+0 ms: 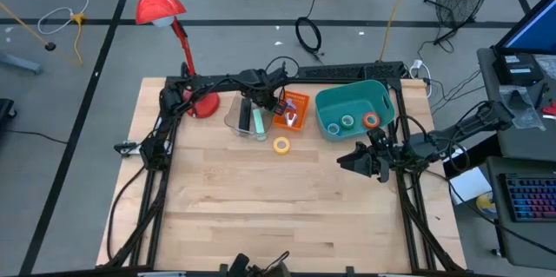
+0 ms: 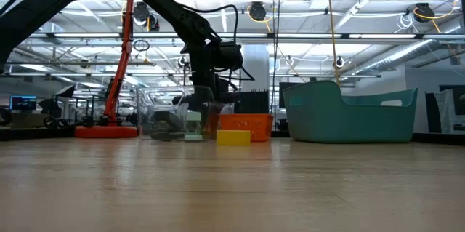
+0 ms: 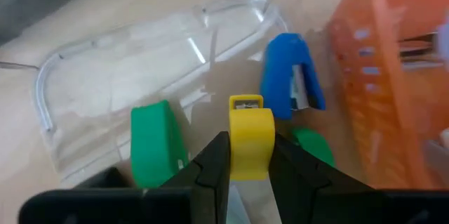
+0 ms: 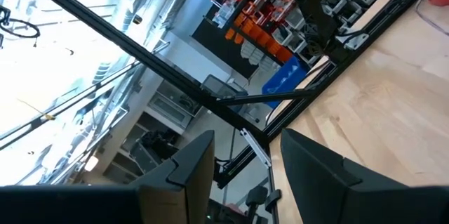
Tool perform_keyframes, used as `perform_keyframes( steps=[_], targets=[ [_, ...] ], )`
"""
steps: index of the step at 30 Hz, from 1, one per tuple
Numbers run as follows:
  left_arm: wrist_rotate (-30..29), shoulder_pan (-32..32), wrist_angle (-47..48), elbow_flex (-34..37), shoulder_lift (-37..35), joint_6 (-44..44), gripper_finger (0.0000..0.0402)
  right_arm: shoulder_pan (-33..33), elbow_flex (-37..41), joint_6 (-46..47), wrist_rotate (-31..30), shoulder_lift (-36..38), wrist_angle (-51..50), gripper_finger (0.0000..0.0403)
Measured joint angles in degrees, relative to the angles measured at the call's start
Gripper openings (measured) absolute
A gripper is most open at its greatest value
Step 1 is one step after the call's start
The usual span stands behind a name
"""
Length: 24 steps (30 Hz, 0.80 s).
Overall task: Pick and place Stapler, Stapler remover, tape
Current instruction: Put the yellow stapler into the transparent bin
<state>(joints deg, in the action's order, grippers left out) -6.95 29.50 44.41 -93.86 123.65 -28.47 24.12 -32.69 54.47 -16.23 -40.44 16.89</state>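
The teal basket (image 1: 383, 95) is sitting at the far right part of the wooden table (image 1: 261, 199), and everything else is placed from it. Nearest the front edge, just in front of the basket, the right gripper (image 1: 354, 162) is hanging above bare wood with its fingers spread apart and nothing between them; its wrist camera is looking off past the table into the room.

Farther back and to the left of the basket, a yellow tape roll (image 1: 281, 145) is lying flat on the table by itself. Inside the basket three more tape rolls are resting on the floor: a blue one (image 1: 334, 126), a green one (image 1: 348, 122) and an orange one (image 1: 371, 121), side by side.

Left of the basket, an orange box (image 1: 294, 109) is standing just beside it, and beyond that a clear plastic tray (image 1: 236, 117) is lying on the wood. The left gripper (image 3: 244, 155) is reaching down over this tray, and its fingers are pinching a small yellow stapler, pressed in on both sides. On the tray below it, a green stapler (image 3: 156, 142) is lying to one side, a blue stapler (image 3: 289, 75) is lying farther on, near the orange box, and a second green piece (image 3: 313, 147) is partly hidden by a finger; what it is I cannot tell.

Farthest left of the basket, a red desk lamp (image 1: 165, 16) is standing on its round base at the back of the table.
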Motion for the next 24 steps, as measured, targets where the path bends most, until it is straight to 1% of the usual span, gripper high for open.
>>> perform_keyframes(
  steps=[4, 8, 13, 19, 24],
  targets=[
    [-1.8, 0.2, -0.4, 0.0, 0.1, 0.3, 0.0085, 0.0, 0.0, 0.4, 0.0, 0.0, 0.0, 0.0157],
    [-1.8, 1.0, -0.5, 0.0, 0.1, 0.3, 0.0085, 0.0, 0.0, 0.4, 0.0, 0.0, 0.0, 0.0157],
    [-1.2, 2.2, 0.1, 0.0, 0.1, 0.1, 0.0085, 0.0, 0.0, 0.4, 0.0, 0.0, 0.0, 0.0157],
    [2.0, 3.4, 2.1, 0.0, 0.1, 0.3, 0.0086, 0.0, 0.0, 0.4, 0.0, 0.0, 0.0, 0.0157],
    [0.8, 3.0, 3.6, 0.0, 0.1, 1.8, 0.0086, 0.0, 0.0, 0.4, 0.0, 0.0, 0.0, 0.0157]
  ],
)
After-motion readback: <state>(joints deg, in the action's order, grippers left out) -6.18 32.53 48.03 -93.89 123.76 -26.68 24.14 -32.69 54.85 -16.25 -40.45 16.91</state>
